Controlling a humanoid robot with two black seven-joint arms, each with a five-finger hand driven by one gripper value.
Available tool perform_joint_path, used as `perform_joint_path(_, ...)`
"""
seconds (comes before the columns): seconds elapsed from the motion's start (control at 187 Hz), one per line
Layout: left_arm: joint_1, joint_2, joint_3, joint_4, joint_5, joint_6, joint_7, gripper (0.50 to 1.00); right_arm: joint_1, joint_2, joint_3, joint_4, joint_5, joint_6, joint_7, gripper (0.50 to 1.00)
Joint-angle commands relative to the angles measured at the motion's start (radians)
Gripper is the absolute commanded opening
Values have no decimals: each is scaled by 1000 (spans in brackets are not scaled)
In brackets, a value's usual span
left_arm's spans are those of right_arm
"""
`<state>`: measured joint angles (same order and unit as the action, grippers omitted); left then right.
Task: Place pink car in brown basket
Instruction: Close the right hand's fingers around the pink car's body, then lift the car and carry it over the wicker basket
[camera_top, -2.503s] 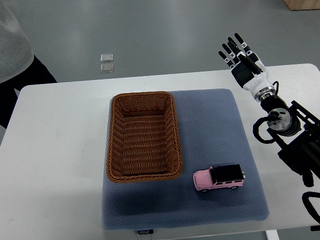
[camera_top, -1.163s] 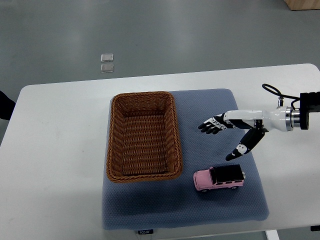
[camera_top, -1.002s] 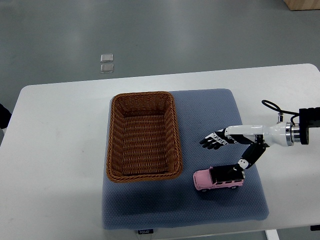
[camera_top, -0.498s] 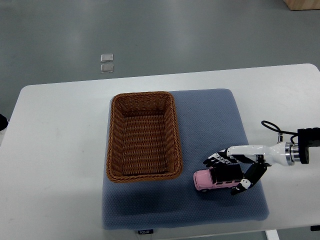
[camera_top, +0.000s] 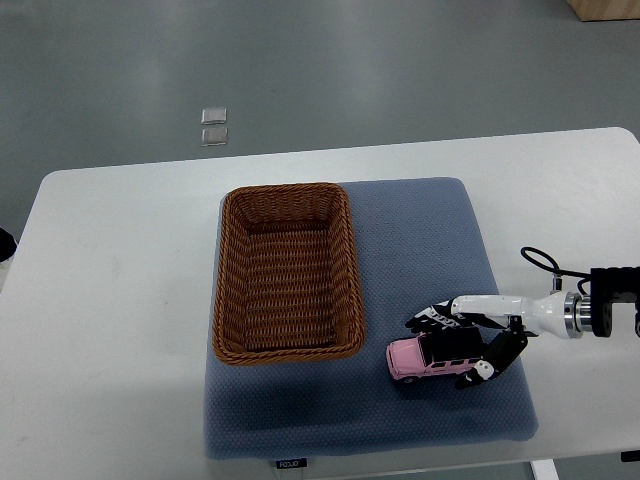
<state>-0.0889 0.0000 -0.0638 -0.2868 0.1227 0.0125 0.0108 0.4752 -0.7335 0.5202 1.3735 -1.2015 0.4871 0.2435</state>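
Car (camera_top: 432, 359) sits on the blue mat (camera_top: 420, 240), down toward the mat's five o'clock corner, pink body with a black roof, nose pointing to nine o'clock. It rests on its wheels, flat on the mat, just off the basket's (camera_top: 232, 290) four o'clock corner and not touching it.

Right hand (camera_top: 468, 337) reaches in from three o'clock, its white forearm running level across the table (camera_top: 120, 250) edge of the mat. The black-tipped fingers (camera_top: 430, 319) lie along the far side of the car's roof, at its twelve o'clock, while the thumb (camera_top: 480, 368) curls round the near side at the rear end, about five o'clock of the car. So the hand brackets the car from both sides; it looks closed around it, though I cannot tell how firmly it presses. The car's wheels are on the mat.

Brown wicker basket stands upright on the mat's nine o'clock half, long side running twelve to six, with nothing in it.

Off the table at eleven o'clock, two small clear squares (camera_top: 213, 125) lie on the grey floor, one just behind the other.
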Motion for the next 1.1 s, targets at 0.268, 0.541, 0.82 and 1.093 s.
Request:
perform_joint_path(0.268, 0, 0, -1, 0, 0, 1, 0, 1000, -13, 20, -6, -11, -47, -74, 2, 500)
perform_joint_path(0.541, 0, 0, 1, 0, 0, 1, 0, 1000, 52, -64, 9, 4, -27, -56, 6, 500)
perform_joint_path(0.82, 0, 0, 1, 0, 0, 0, 0, 1000, 172, -139, 14, 32, -6, -5, 6, 500)
perform_joint_path(1.093, 0, 0, 1, 1, 0, 0, 0, 1000, 350, -69, -8, -21, 31, 1, -4, 500)
